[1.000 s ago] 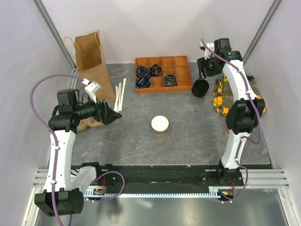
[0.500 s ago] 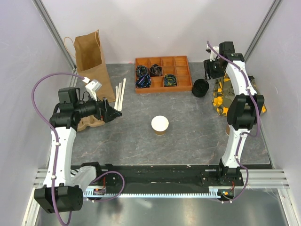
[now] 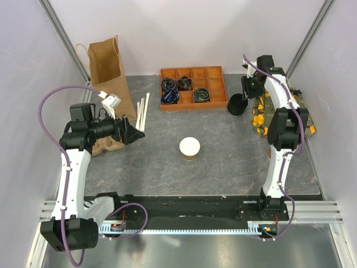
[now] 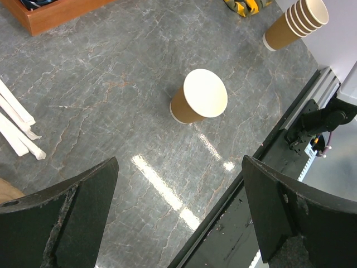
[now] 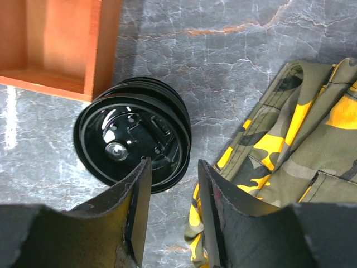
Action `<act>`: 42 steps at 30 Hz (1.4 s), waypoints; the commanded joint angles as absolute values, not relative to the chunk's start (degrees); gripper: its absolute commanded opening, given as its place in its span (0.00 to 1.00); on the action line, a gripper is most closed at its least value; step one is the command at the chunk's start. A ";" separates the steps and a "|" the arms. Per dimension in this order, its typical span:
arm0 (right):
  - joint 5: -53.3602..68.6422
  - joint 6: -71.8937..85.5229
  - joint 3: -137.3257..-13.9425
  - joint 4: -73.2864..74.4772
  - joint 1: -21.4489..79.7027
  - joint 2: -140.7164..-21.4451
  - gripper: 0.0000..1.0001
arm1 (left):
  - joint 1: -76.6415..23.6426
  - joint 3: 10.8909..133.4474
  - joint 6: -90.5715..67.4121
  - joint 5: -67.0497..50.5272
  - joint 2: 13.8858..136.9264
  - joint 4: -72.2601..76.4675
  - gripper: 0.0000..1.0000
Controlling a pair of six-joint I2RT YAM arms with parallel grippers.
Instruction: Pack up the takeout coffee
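Observation:
The takeout coffee cup (image 3: pixel 189 148) stands upright mid-table, tan with a white top; the left wrist view has it (image 4: pixel 199 100) ahead of my fingers. My left gripper (image 3: pixel 134 133) (image 4: pixel 179 162) hovers left of it, wide open with nothing between the jaws. A stack of black lids (image 3: pixel 237 105) (image 5: pixel 131 137) sits by the tray's right end. My right gripper (image 3: pixel 244 94) (image 5: pixel 173 163) hangs over that stack's right rim, its jaws narrowed with a gap showing. One finger overlaps the rim and the other is off it; contact cannot be told.
A brown paper bag (image 3: pixel 106 70) stands at the back left, with white straws (image 3: pixel 142 111) and a cardboard carrier (image 3: pixel 106 146) beside it. An orange compartment tray (image 3: pixel 194 88) is at the back. A camouflage cloth (image 5: pixel 295 139) lies right of the lids. Nested tan cups (image 4: pixel 295 22) lie near the right arm.
My right gripper has come down and forward over the lid stack while its jaws narrowed. The left arm has shifted only slightly and stayed open.

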State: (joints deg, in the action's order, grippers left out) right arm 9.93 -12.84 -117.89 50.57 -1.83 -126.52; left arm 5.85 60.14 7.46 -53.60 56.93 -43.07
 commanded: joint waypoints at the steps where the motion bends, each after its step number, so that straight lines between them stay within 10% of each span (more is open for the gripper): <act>1: 9.05 -12.92 -118.04 48.52 -1.93 -127.53 0.46 | 5.54 61.52 6.33 -54.84 57.39 -40.87 0.99; 29: 7.65 -13.27 -118.65 48.78 -2.20 -126.13 0.00 | 5.54 61.79 6.50 -54.67 58.18 -40.34 0.99; 42: 7.82 -13.62 -119.97 49.92 -2.20 -123.84 0.00 | 5.45 61.88 6.42 -54.84 57.92 -40.25 0.99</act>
